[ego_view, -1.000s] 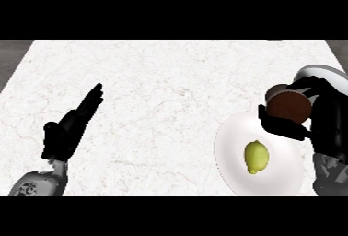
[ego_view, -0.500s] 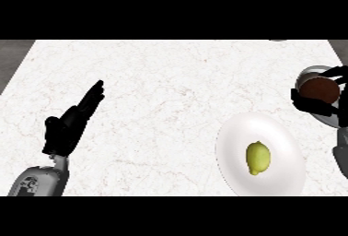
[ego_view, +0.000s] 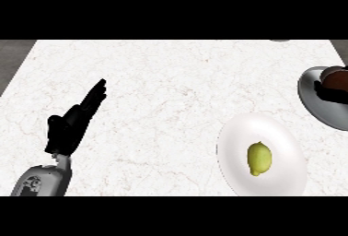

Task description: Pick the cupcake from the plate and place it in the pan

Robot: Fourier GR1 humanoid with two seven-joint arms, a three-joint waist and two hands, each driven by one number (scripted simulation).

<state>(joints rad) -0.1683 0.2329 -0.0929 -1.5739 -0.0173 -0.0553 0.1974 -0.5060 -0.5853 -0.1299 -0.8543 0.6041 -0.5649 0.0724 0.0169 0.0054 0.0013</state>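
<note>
Placing step: your right hand (ego_view: 334, 93) grasps cupcake (ego_view: 333, 78) above pan (ego_view: 314, 99). Next, lower and release. Left hand (ego_view: 71, 124) is held open above bench (ego_view: 176, 83).

A white marbled counter (ego_view: 176, 92) with dark grey floor (ego_view: 14, 55) beyond.

We see a matte black left hand (ego_view: 71, 126) with slim, tapering fingers (ego_view: 95, 94) and a blocky palm. It joins a narrow pale wrist stub, below which sits a rounded grey forearm (ego_view: 42, 182) with a lighter glossy shell and small dark round recesses on its face. At the right edge, black fingers of the right hand (ego_view: 334, 94) show.
</note>
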